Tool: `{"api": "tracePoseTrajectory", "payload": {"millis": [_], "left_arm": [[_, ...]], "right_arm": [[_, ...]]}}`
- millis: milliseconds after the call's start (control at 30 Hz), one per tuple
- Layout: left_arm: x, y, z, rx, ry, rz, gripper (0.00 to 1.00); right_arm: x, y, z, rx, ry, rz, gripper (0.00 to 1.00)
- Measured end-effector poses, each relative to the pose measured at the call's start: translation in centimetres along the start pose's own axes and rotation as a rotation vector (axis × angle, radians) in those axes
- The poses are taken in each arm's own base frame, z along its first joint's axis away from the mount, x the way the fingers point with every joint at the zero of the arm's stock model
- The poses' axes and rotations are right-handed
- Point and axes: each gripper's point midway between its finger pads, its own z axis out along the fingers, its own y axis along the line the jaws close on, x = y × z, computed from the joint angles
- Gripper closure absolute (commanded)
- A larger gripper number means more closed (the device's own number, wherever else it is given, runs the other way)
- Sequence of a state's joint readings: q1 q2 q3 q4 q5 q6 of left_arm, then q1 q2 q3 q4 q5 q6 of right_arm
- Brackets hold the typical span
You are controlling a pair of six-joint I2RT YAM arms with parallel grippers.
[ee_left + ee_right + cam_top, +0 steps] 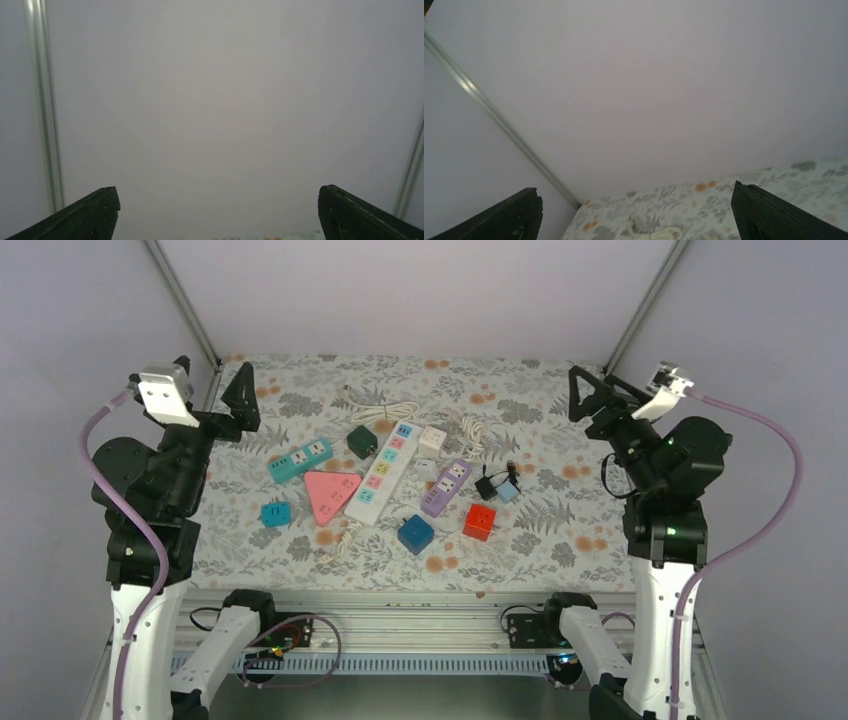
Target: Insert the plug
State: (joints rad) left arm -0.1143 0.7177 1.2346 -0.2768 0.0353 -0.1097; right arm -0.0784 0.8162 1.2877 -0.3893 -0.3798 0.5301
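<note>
- On the flowered surface point(570, 540), three power strips lie near the middle: one white point(378, 472), one teal point(300, 460) and one purple point(446, 487).
- One pink triangular socket block point(332, 493) lies between the teal and white strips.
- Small socket cubes sit around them, one each in blue point(275, 513), navy point(415, 533), red point(479, 521), white point(432, 440) and dark green point(362, 442).
- One black plug point(487, 486) lies just right of the purple strip, beside a pale blue cube point(508, 491).
- Two loops of white cord point(380, 412) rest at the far side.
- Two tools hang raised, the left tool point(240, 392) and the right tool point(588, 392), each spread wide and holding nothing, well apart from the plug.
</note>
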Motion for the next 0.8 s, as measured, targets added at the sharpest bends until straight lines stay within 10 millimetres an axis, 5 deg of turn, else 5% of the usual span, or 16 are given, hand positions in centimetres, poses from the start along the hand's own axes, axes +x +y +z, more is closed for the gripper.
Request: {"api": "tracePoseTrajectory", "payload": {"millis": [500,800], "left_arm": [[6.2,-2.9,0.4,0.219,0.182,-0.154,0.0],[10.7,-4.5,0.3,0.329,0.288,-0.211,0.0]], "right_arm": [[13.2,0.0,2.3,-0.207,0.323,0.24,0.0],[26.7,0.1,2.3,-0.098,0.619,0.207,0.0]]}}
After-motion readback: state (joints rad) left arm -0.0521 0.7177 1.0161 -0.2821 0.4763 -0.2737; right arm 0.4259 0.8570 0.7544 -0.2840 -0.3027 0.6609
